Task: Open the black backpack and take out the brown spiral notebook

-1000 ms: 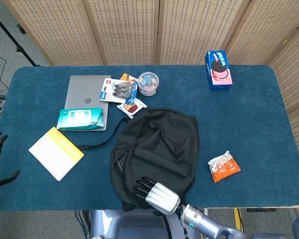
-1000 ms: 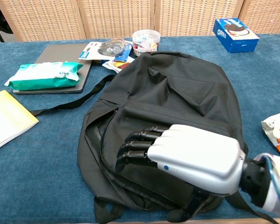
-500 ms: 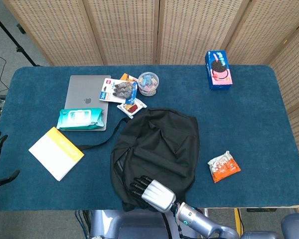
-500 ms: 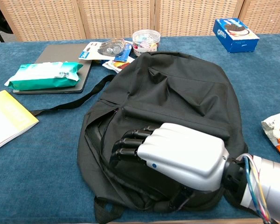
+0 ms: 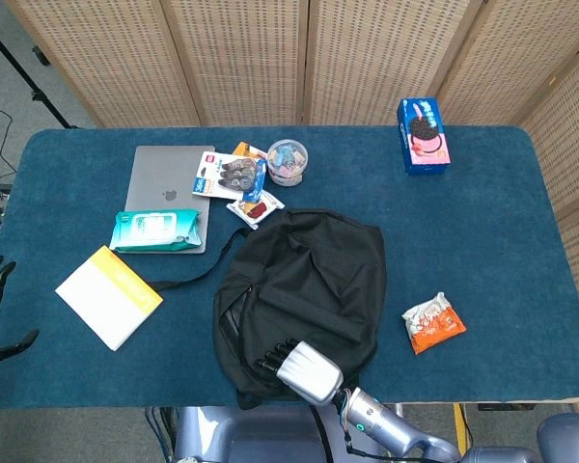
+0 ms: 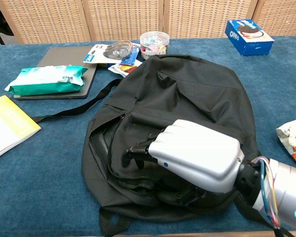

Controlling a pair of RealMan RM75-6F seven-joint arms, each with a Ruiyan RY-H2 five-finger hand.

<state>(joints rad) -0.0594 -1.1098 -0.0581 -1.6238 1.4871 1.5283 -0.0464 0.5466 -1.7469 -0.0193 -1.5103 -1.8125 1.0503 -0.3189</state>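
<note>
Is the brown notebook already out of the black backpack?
No, only the right hand rests on the black backpack; no brown notebook shows.

Even, diffuse overhead lighting; both views bright and sharp. Soft, short shadows lie under objects on the blue worktop (image 5: 482, 241). The white shell of the right robot hand (image 6: 187, 158) shows a mild sheen without glare; beneath it the black backpack (image 6: 187, 98) loses fold detail in shadow. The chest view stretches the near robot hand large.
</note>
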